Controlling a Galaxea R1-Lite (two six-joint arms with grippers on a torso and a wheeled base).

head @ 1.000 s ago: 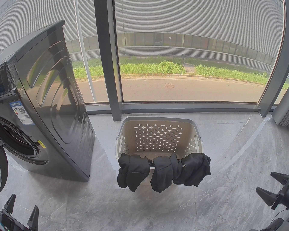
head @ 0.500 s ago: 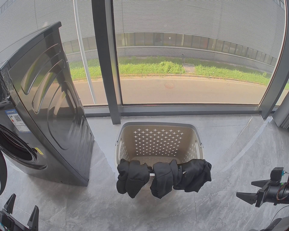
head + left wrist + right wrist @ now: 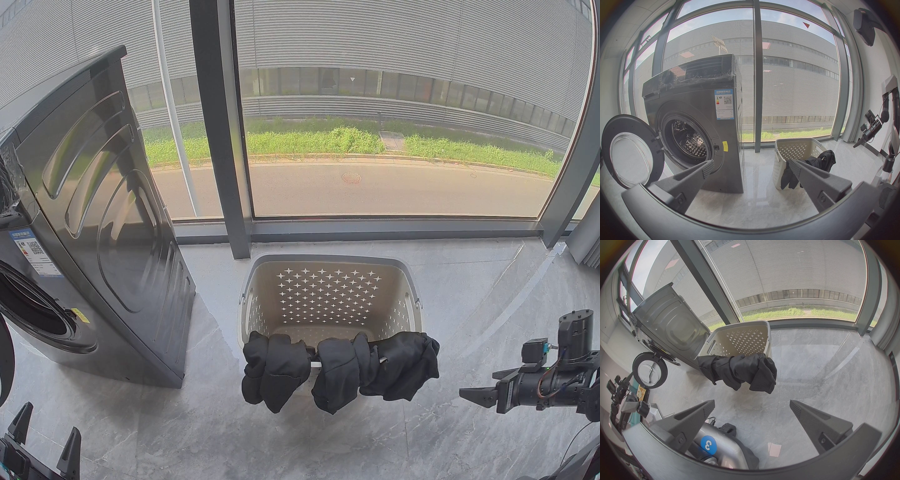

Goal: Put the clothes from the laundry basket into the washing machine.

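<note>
All dark clothes (image 3: 340,372) draped over 6 o'clock rim of laundry basket (image 3: 331,259); washing machine (image 3: 94,219) at 9 o'clock, door (image 3: 629,150) open. At 4 o'clock of basket, right gripper (image 3: 478,384), spread wide, empty; left gripper (image 3: 50,420) likewise, at 7 o'clock. Better to descend over bunched fabric, pinch clear of rim. Versus second ago: right gripper lower, swung toward clothes.

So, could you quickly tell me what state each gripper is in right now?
Left gripper: open, holding nothing.
Right gripper: open, holding nothing.
</note>
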